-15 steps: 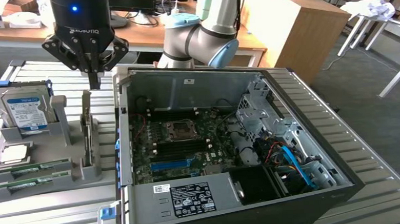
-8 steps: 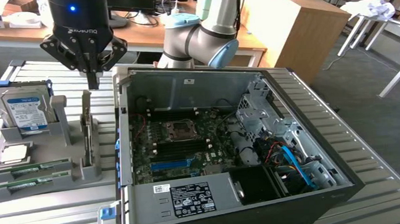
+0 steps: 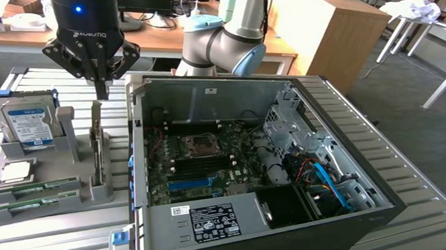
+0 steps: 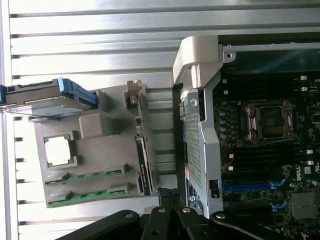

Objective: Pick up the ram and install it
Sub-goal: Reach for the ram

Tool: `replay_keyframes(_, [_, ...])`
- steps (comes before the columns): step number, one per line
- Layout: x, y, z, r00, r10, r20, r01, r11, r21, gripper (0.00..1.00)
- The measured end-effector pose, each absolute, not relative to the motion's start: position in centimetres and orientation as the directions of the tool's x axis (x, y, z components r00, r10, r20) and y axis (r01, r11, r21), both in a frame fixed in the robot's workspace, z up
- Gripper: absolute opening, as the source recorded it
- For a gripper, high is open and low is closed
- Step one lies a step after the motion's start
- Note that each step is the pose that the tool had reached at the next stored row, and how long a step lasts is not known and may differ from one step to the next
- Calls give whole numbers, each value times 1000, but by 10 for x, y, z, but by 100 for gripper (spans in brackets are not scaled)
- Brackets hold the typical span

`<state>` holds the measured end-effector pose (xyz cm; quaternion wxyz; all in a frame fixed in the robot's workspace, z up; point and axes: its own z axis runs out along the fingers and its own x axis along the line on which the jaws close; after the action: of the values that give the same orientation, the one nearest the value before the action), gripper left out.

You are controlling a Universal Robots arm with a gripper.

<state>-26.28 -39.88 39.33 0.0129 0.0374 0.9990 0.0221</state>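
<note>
- Ram point(image 3: 34, 189) lay as two green sticks in the front slots of the grey holder point(image 3: 96, 193), at the exterior view's left, beside the open computer case point(image 3: 368, 154).
- It looked light, thin and stiff but fragile. It seemed best pinched at mid-length across its faces, along the upper edge, clear of the chips.
- Gripper point(image 3: 100, 92) hung pinched closed and empty above the upright grey card point(image 3: 97, 134), behind and well above the sticks.

The gripper point(image 3: 101, 97) looked matt black. Beneath its fingers point(image 3: 99, 85) stood a matt grey plastic tray point(image 3: 96, 192), whose ram point(image 3: 32, 189), off to one side of the fingers, showed a green, slightly glossy board; the table point(image 3: 61, 236) under all was ribbed, brushed bare metal.
</note>
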Motion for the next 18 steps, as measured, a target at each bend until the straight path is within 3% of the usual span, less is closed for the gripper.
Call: replay_keyframes(18, [-269,-399,393,-997,75,-24,74,996,45,11])
